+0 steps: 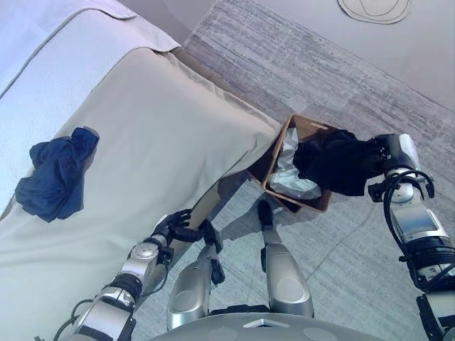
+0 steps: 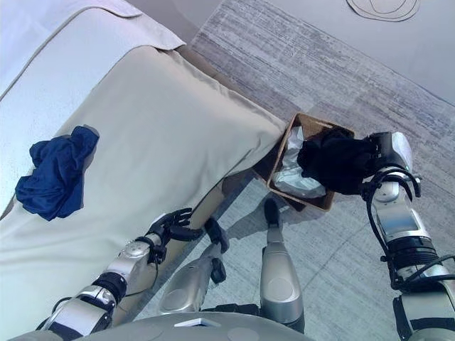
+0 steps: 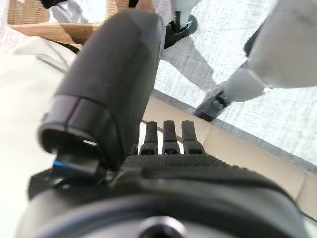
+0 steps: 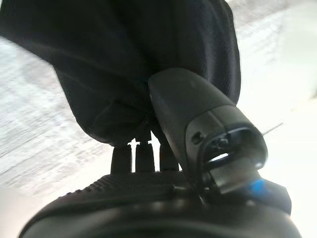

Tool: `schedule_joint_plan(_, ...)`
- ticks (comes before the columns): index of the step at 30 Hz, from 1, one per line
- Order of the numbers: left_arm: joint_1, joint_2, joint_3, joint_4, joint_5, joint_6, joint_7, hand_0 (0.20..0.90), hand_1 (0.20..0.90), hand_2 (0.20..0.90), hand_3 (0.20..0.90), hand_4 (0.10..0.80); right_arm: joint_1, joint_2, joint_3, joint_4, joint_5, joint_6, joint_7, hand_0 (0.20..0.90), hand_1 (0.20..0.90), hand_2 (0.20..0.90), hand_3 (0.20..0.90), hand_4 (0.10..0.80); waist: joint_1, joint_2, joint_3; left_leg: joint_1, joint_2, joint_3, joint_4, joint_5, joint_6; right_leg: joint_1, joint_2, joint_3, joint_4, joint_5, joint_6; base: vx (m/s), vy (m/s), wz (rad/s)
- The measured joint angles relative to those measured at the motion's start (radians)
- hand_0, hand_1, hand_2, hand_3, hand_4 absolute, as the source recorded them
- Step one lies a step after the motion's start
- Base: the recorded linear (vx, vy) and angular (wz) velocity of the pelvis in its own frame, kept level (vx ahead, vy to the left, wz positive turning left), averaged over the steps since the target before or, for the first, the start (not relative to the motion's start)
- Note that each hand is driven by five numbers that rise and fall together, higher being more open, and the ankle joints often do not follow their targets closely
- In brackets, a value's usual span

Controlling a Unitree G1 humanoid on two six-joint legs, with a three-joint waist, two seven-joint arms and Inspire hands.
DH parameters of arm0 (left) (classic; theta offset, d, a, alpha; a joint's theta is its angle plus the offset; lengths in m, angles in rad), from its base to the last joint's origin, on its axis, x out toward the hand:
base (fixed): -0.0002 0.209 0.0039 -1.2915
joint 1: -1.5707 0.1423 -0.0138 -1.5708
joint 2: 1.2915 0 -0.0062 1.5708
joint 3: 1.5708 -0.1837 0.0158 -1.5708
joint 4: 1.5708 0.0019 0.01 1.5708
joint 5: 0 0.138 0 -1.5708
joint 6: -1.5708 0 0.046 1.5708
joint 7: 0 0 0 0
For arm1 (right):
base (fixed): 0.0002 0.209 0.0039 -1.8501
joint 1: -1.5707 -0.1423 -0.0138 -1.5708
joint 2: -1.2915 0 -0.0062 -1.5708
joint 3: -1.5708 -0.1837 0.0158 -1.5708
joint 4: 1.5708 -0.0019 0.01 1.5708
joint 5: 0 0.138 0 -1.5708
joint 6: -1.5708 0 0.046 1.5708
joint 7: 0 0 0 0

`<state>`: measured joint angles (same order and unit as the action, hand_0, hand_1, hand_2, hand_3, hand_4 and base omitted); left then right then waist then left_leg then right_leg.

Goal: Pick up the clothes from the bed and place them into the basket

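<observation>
A black garment (image 1: 334, 162) is held bunched in the right hand (image 1: 384, 153) at the right of the frame, partly over the right side of a brown woven basket (image 1: 313, 202) that stands on the grey carpet (image 1: 341, 85) just beside the corner of the bed (image 1: 163, 135). In the right wrist view the fingers (image 4: 141, 158) and thumb are seen clenched around the dark cloth, which fills the upper part of that view. White fabric (image 1: 288, 174) is already seen lying inside the basket, beside the hanging garment; whether the black cloth touches the rim cannot be told. A second piece of clothing, a crumpled dark blue garment (image 1: 57, 174), is left on the beige bedcover at the left of the frame, well apart from both hands and from the basket. The left hand (image 1: 178, 226) is held low at the lower centre-left of the frame, at the bed's edge, with its fingers (image 3: 171, 136) relaxed and loosely extended and nothing grasped in them. A pale round rug (image 1: 375, 8) is partly visible at the top right of the frame.
</observation>
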<state>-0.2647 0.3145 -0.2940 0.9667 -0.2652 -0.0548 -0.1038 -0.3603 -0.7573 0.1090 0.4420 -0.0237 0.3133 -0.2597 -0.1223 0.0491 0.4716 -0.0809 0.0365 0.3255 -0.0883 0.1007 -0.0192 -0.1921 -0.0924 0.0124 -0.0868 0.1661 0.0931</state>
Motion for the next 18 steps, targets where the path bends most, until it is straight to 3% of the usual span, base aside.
schedule_joint_plan(5, -0.039, 0.009, -0.032, -0.007, -0.034, -0.018, 0.001, 0.9, 0.9, 0.9, 0.9, 0.8, -0.133, 0.001, 0.07, 0.155, -0.006, 0.001, -0.002, 0.3, 0.3, 0.3, 0.2, 0.1, 0.009, 0.031, 0.048, -0.043, -0.002, -0.001, 0.0, 0.01, -0.006, -0.057, -0.003, -0.003, 0.028, 0.0, 0.0, -0.048, -0.046, 0.0)
schedule_joint_plan(9, -0.057, 0.011, -0.065, -0.012, -0.069, -0.041, 0.001, 0.9, 0.9, 0.9, 0.9, 0.8, -0.248, 0.001, 0.112, 0.208, -0.007, 0.001, -0.03, 0.3, 0.3, 0.3, 0.2, 0.1, 0.027, 0.085, 0.073, -0.126, -0.006, -0.006, 0.001, 0.031, -0.003, -0.158, -0.005, -0.003, 0.068, 0.0, 0.0, -0.008, -0.004, 0.0)
schedule_joint_plan(13, -0.056, 0.015, -0.068, -0.039, -0.121, -0.074, 0.01, 0.9, 0.9, 0.9, 0.9, 0.8, -0.359, 0.005, 0.178, 0.236, -0.012, 0.002, -0.056, 0.3, 0.3, 0.3, 0.2, 0.1, 0.067, 0.092, 0.07, -0.218, -0.009, -0.013, 0.007, 0.048, -0.005, -0.28, -0.008, 0.003, 0.116, -0.004, -0.005, 0.008, -0.021, -0.06)
schedule_joint_plan(18, -0.055, 0.015, -0.112, -0.127, -0.177, -0.109, 0.026, 0.9, 0.9, 0.9, 0.9, 0.8, -0.486, 0.017, 0.184, 0.324, -0.015, 0.034, -0.134, 0.3, 0.3, 0.3, 0.2, 0.1, 0.126, 0.094, 0.069, -0.367, -0.024, -0.041, 0.056, 0.065, -0.004, -0.474, -0.034, -0.006, 0.283, -0.066, -0.024, 0.021, -0.091, 0.22)
